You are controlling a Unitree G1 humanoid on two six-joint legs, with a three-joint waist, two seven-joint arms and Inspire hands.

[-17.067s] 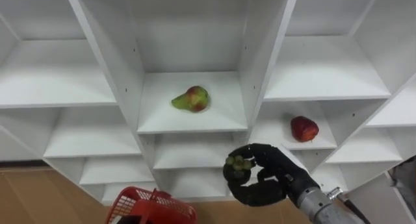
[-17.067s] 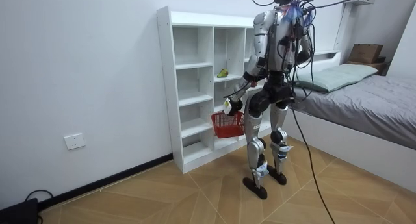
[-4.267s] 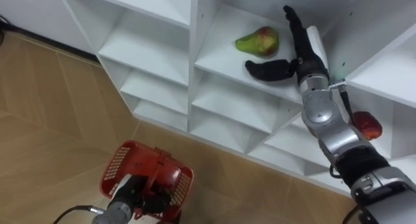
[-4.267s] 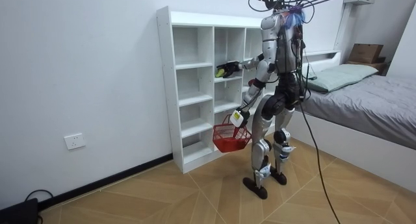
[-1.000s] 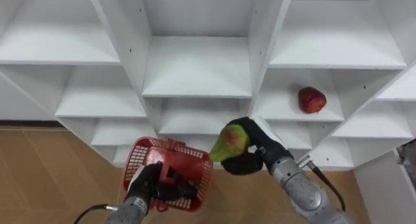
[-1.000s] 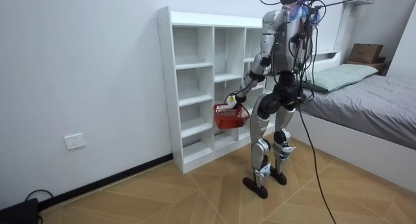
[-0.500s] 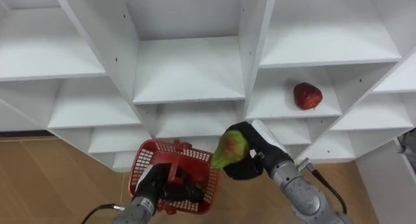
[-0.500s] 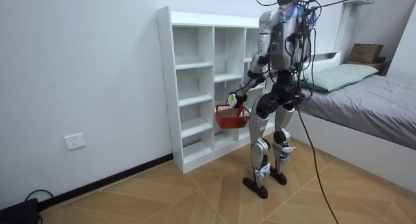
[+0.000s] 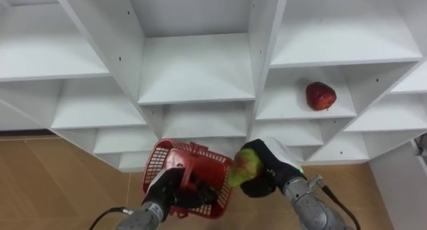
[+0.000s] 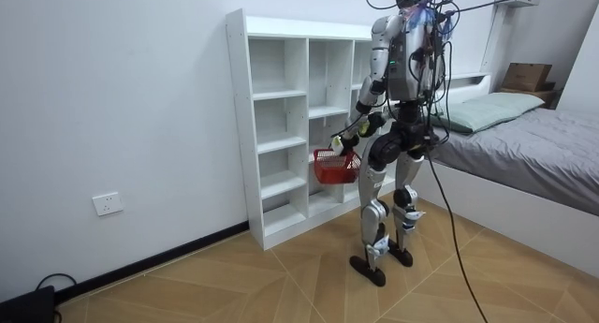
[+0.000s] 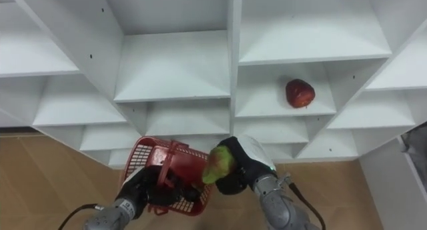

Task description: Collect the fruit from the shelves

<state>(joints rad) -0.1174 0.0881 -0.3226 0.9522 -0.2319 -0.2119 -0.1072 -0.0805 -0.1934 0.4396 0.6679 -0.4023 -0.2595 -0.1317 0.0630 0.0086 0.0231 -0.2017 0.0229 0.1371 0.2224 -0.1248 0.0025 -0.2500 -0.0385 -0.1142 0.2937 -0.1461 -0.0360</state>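
Left eye view: our right hand (image 9: 270,171) is wrapped round the smooth green-red pear (image 9: 244,167), just beside the right rim of the red mesh basket (image 9: 159,161); our left hand (image 9: 175,190) grips the basket's handle. A red fruit (image 9: 320,96) sits on a white closet (image 9: 193,70) shelf up-right of the basket. Room view: open wood floor (image 10: 234,276) lies below the basket, toward the room view's left.

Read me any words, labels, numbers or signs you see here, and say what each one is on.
None can be read.
The closet, basket, pear and red fruit show no print.
The box at the room view's right is too small to tell.
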